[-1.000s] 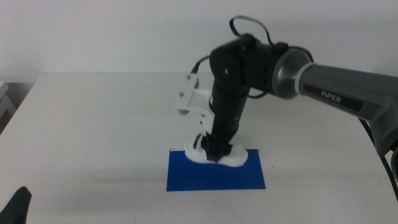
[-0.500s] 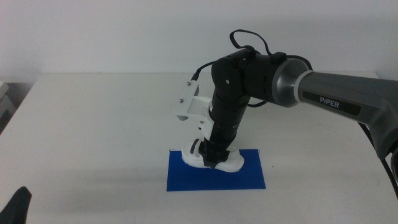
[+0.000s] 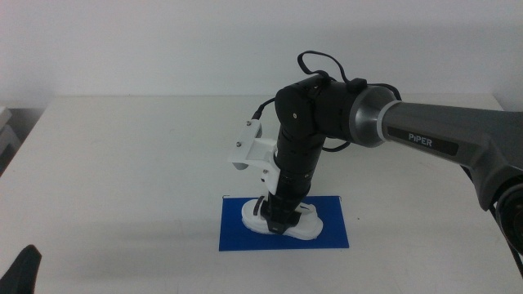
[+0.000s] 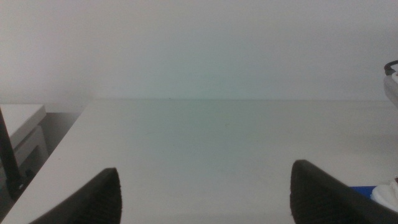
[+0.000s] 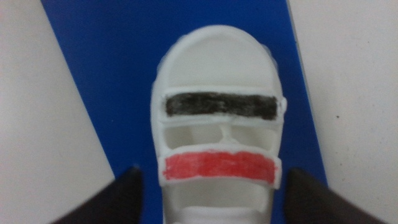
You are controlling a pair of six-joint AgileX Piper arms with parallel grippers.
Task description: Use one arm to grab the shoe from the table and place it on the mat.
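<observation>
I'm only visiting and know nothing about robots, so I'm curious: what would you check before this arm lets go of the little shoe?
1. Shoe over the mat: ok, blue shows on both sides of it in the right wrist view.
2. Sole resting flat on the mat: ok, heel and toe both sit on it in the middle view.
3. Right end effector around the shoe: ok, a jaw on each side.
4. Shoe inside the mat's edges: ok in the middle view.
5. Left end effector out of the way: ok, at the picture's bottom left corner, jaws apart.
</observation>
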